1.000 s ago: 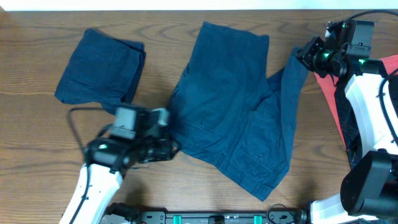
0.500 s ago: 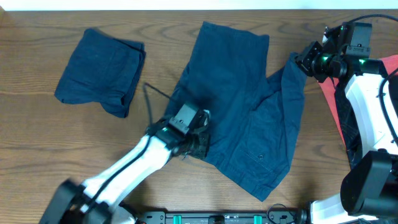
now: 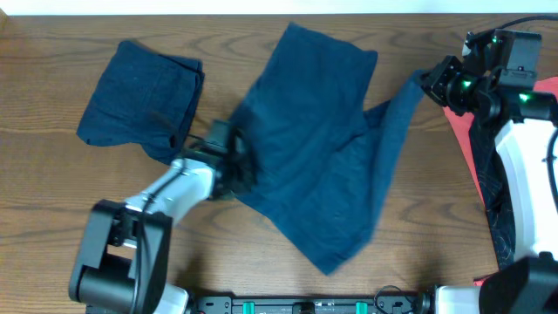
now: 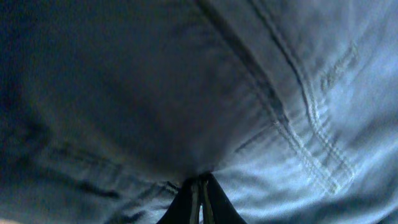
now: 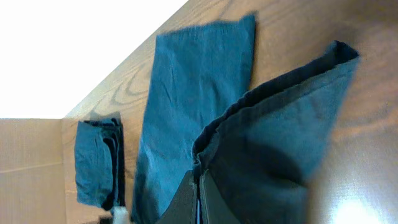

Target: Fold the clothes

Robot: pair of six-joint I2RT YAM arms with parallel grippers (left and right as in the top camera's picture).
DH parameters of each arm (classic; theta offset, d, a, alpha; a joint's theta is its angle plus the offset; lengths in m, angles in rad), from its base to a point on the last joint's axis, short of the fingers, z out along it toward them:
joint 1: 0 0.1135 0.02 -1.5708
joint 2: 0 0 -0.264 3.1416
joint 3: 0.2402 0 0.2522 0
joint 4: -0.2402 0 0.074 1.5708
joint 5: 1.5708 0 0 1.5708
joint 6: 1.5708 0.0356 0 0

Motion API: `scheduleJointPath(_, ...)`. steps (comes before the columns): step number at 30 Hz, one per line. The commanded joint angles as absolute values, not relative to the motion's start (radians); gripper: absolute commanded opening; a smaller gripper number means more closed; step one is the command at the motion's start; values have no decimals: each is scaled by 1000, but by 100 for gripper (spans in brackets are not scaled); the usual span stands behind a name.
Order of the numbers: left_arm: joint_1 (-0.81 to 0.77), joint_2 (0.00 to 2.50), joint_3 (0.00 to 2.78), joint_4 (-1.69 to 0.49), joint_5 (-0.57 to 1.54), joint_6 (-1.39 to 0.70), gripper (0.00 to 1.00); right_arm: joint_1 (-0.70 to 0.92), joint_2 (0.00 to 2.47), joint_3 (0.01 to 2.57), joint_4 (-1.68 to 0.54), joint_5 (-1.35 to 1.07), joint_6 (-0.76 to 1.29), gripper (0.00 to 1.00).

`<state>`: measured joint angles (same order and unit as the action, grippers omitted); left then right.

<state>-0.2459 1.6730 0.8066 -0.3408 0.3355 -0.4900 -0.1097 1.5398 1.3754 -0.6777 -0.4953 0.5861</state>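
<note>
Two pairs of dark navy shorts lie on my wooden table (image 3: pixel 52 218). One is a folded bundle (image 3: pixel 139 100), thick and squarish, sitting at ten o'clock in the overhead view, with neither arm touching it. The other, the open shorts (image 3: pixel 323 148), spreads across the centre. One leg reaches toward twelve o'clock and a loose corner trails toward six.

My left gripper (image 3: pixel 237 164) sits at the nine o'clock edge of the open shorts. Its wrist camera shows almost nothing but denim. The fingers (image 4: pixel 183 208) are clenched together on a pinch of that fabric, and a stitched seam runs off toward four o'clock.

My right gripper (image 3: pixel 433 83) is at two o'clock, high above the table. A narrow stretch of the same shorts is drawn out to it. From its wrist camera, the fingers (image 5: pixel 180 205) are closed tight on the rolled edge of the cloth, which rises in a fold toward them.

At three o'clock, a red cloth (image 3: pixel 466 139) lies partly under the right arm.
</note>
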Motion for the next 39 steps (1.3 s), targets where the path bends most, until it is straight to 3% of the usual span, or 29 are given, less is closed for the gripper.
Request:
scheduleJointPath(1,-155,1704,813,-265,334,-395,6,-107,1502,1387,-728,-471,571,1)
scheduleJointPath(6,-137,1702,905,-281,419,-287,7,-107,1496,1387,-814,-462,571,1)
scheduleJointPath(11,-165,1657,1057,-576,481,-182,30,-107,1496,1387,-885,-414,566,1)
scheduleJointPath(18,-273,1453,1105,-797,477,-149,43,-107,1496,1387,-879,-399,552,1)
scheduleJointPath(24,-545,1321,1093,-931,368,-152,46,-109,1496,1387,-878,-379,552,1)
scheduleJointPath(31,-930,1401,1008,-915,229,-167,51,-109,1496,1387,-875,-377,553,1)
scheduleJointPath(34,-1026,1479,1007,-896,128,-173,56,-109,1496,1387,-875,-377,553,1)
scheduleJointPath(39,-1074,1630,1007,-860,86,-182,57,-109,1496,1387,-875,-377,553,1)
